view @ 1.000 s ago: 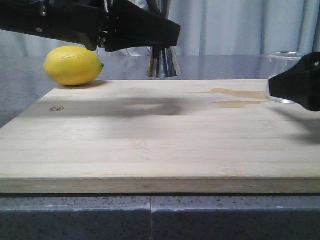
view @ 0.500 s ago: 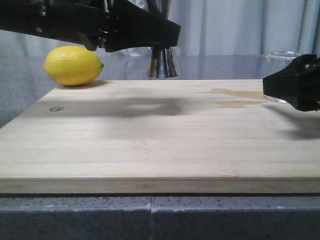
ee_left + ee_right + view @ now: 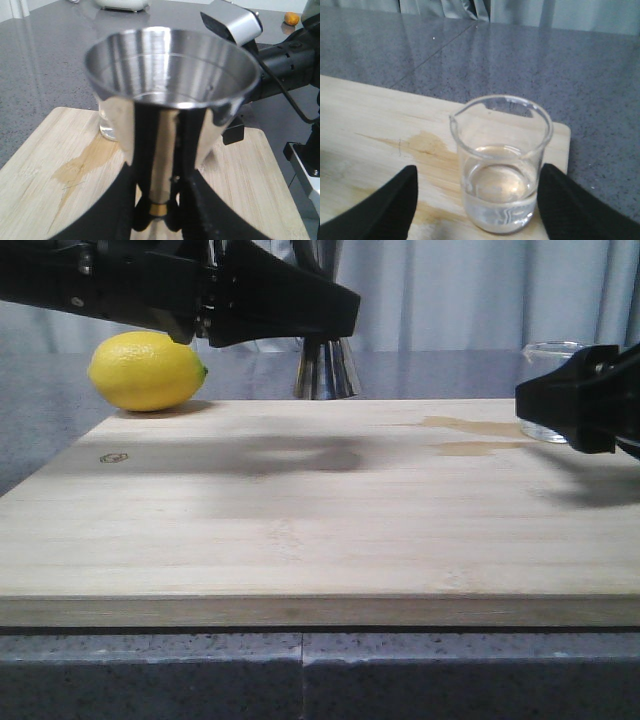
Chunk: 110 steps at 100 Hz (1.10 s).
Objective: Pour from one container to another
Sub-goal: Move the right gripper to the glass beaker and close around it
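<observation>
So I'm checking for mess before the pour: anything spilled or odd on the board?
Yes: a darker, wet-looking stain marks the wooden cutting board, just beside the glass beaker, suggesting liquid already spilled.

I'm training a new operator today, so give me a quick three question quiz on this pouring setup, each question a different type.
1. True or false: the left end effector is shut on the steel jigger.
2. Multiple choice: the glass beaker holds A) nothing, B) a little clear liquid, C) liquid up to the rim.
3. Short answer: which fruit lies on the far left corner of the wooden board?

Key:
1. True; the fingers clamp it at its narrow gold-banded waist.
2. B; the right end effector is open with a finger on either side of the beaker.
3. The lemon.
</observation>
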Each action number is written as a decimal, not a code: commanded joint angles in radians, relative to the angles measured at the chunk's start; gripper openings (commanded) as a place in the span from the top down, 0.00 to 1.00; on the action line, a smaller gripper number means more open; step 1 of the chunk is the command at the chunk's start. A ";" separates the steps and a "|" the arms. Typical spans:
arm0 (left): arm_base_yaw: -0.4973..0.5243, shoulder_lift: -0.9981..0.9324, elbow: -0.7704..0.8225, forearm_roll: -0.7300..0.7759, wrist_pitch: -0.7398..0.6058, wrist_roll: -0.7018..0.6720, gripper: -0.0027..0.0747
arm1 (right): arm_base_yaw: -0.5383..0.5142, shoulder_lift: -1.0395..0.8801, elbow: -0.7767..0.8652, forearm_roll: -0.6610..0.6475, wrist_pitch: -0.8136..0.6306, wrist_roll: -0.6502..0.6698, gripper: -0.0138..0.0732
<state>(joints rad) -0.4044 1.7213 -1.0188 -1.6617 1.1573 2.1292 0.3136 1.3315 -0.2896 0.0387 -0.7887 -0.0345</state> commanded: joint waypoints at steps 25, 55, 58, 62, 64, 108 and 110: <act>-0.008 -0.051 -0.029 -0.066 0.111 -0.016 0.98 | -0.002 -0.015 -0.023 0.016 -0.106 -0.060 0.31; -0.008 -0.051 -0.029 -0.066 0.111 -0.016 0.98 | -0.026 -0.015 -0.023 0.032 -0.106 -0.062 0.31; -0.008 -0.051 -0.029 -0.066 0.111 -0.016 0.98 | -0.034 -0.015 -0.023 0.032 -0.106 -0.062 0.31; -0.008 -0.051 -0.029 -0.066 0.111 -0.016 0.98 | -0.044 -0.015 -0.023 0.032 -0.106 -0.062 0.31; -0.008 -0.051 -0.029 -0.064 0.111 -0.016 0.98 | -0.048 -0.015 -0.023 0.032 -0.106 -0.062 0.31; -0.008 -0.051 -0.029 -0.064 0.111 -0.016 0.98 | -0.053 -0.015 -0.023 0.024 -0.106 -0.062 0.31; -0.008 -0.051 -0.029 -0.064 0.111 -0.016 0.98 | -0.053 -0.015 -0.023 0.024 -0.106 -0.062 0.31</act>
<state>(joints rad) -0.4044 1.7213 -1.0188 -1.6594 1.1573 2.1200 0.2676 1.3315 -0.2896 0.0684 -0.8131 -0.0854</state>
